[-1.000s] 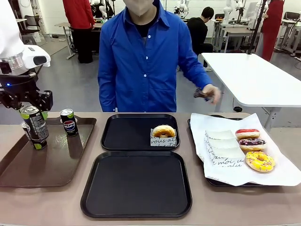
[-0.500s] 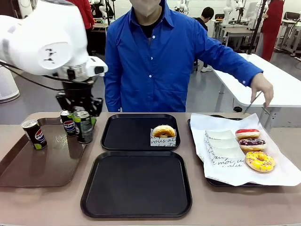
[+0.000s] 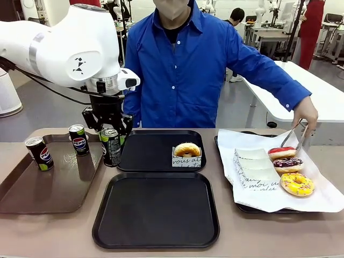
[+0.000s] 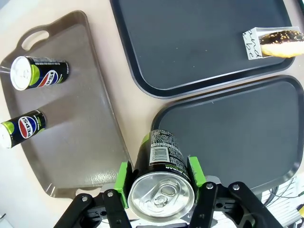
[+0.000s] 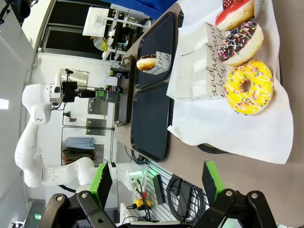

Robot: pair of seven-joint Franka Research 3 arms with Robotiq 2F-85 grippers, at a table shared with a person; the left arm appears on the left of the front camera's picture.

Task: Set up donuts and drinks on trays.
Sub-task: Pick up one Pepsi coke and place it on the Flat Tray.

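Resting on the brown tray [image 3: 43,193] are two cans [image 3: 40,153]; the paper-lined tray [image 3: 322,201] is carrying three donuts [image 3: 296,184]; left gripper [image 3: 109,124] is clamping a third can [image 3: 111,148] beside the far black tray [image 3: 145,153] holding one sleeved donut [image 3: 187,150]; right gripper [image 5: 156,183] is gaping open

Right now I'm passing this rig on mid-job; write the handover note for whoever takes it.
The left hand is shut on a Pepsi can at the far black tray's left rim.
The right hand is open, holding nothing.
The person's hand holds tongs at the red donut.
Done: one sleeved donut on the far black tray.
Left: place the held can. The two more cans stand on the brown tray. The dark donut and yellow donut lie on the paper-lined tray. The near black tray has nothing yet.
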